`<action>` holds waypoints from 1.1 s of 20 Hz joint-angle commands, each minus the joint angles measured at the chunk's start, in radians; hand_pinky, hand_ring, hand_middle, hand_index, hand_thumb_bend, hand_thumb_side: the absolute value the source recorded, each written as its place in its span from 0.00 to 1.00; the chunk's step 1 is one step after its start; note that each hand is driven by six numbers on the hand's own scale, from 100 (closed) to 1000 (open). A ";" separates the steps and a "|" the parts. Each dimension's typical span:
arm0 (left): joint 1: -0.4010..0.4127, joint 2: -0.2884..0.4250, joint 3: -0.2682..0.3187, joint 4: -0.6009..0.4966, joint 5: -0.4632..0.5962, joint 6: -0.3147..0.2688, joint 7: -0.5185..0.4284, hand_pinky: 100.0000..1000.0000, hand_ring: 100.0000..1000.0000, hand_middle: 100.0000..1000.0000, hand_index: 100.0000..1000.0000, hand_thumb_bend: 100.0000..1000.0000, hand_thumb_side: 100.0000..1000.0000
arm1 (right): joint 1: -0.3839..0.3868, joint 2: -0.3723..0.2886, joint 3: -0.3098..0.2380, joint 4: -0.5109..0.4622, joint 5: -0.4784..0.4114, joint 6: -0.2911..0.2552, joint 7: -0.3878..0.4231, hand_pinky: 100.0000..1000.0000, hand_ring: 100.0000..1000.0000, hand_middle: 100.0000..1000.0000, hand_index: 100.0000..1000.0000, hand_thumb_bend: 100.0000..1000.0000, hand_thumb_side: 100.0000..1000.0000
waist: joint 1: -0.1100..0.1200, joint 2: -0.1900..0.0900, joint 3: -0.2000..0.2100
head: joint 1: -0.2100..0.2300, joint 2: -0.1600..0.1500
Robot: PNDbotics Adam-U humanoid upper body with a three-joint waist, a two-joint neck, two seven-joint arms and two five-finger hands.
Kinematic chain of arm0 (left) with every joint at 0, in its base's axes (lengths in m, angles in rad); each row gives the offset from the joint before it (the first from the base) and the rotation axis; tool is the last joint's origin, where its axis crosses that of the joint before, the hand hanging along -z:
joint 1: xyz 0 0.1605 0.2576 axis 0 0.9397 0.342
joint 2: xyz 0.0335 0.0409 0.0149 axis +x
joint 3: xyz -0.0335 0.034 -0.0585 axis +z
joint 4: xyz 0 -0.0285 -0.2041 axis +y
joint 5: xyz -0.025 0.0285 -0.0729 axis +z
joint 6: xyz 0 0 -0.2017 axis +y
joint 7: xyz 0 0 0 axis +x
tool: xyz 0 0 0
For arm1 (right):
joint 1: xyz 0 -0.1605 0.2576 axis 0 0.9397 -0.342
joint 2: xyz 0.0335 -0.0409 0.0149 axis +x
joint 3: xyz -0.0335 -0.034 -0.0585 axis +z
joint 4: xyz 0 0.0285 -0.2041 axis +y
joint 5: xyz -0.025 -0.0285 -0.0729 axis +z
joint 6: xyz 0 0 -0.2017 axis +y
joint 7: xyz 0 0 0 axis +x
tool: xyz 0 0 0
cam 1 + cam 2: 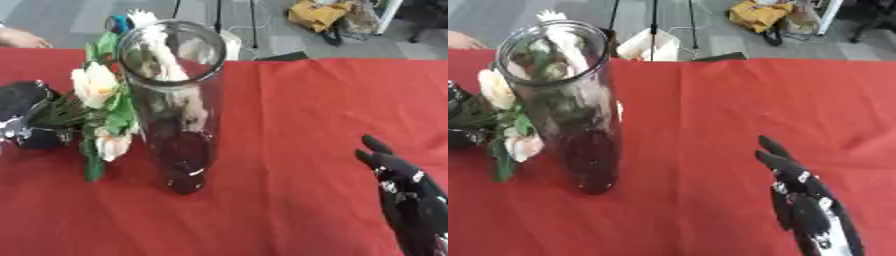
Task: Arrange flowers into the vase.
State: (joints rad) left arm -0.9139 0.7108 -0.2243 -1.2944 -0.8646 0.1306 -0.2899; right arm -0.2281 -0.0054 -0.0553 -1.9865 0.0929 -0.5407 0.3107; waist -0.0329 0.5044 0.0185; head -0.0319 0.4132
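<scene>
Fingers of your left hand curled round the flowers beside the vase; your right hand rested with straight fingers.

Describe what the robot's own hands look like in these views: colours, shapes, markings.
The right robot hand is mostly black, with slim, rounded fingers and small silver-white patches at the joints along them. The left robot hand shows at the left edge as a bulky black form with a few silver-white metallic parts; flower stems stick out of its grip. No cables or printed markings can be made out.
</scene>
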 commanded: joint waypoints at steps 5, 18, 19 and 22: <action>-0.013 0.046 -0.002 -0.046 0.071 0.019 -0.031 0.00 0.00 0.00 0.02 0.00 0.39 | 0.006 -0.021 -0.005 -0.013 -0.018 0.005 -0.005 0.94 1.00 0.05 0.85 0.00 1.00 | 0.007 -0.042 0.005 | 0.004 0.007; -0.011 0.072 0.027 -0.083 0.155 0.090 -0.019 0.00 0.00 0.00 0.01 0.00 0.26 | 0.019 -0.038 -0.005 -0.013 -0.039 0.006 -0.004 0.94 1.00 0.06 0.85 0.00 1.00 | 0.009 -0.063 0.020 | 0.004 0.013; -0.011 0.073 0.028 -0.085 0.160 0.094 -0.016 0.00 0.00 0.00 0.01 0.00 0.25 | 0.019 -0.039 -0.006 -0.013 -0.041 0.006 -0.004 0.94 1.00 0.06 0.85 0.00 1.00 | 0.009 -0.064 0.021 | 0.004 0.013; -0.009 0.079 0.034 -0.092 0.177 0.106 -0.006 0.00 0.00 0.00 0.01 0.00 0.24 | 0.022 -0.041 -0.006 -0.013 -0.045 0.006 -0.004 0.94 1.00 0.06 0.85 0.00 1.00 | 0.008 -0.069 0.023 | 0.003 0.013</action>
State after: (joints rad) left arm -0.9070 0.7424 -0.2178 -1.3599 -0.6982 0.2282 -0.3028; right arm -0.2029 -0.0314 -0.0574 -1.9865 0.0578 -0.5361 0.3075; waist -0.0282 0.4680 0.0388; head -0.0284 0.4229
